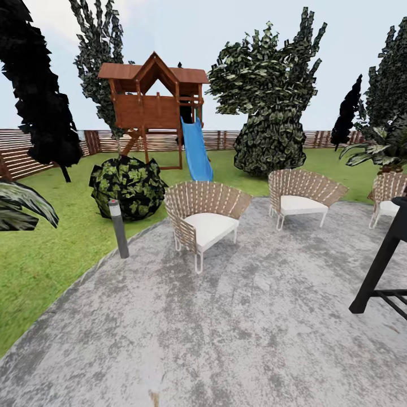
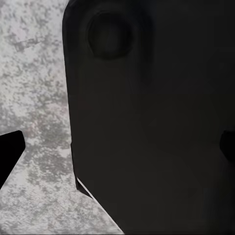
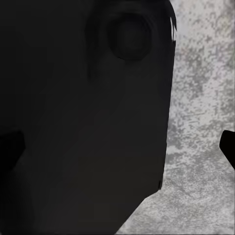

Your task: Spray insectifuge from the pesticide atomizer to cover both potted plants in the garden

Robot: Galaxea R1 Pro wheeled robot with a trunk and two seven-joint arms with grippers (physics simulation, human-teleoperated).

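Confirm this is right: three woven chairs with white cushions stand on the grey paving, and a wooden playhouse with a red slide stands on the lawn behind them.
Not quite: the slide is blue, not red, as the head view shows. The rest holds: three woven chairs with white cushions stand on the grey paving, and the wooden playhouse stands on the lawn behind them.

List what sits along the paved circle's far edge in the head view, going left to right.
Grey bollard light → nearest wicker chair with white cushion → second wicker chair → third wicker chair, cut off by the frame edge. A black frame stands nearer, at the right edge.
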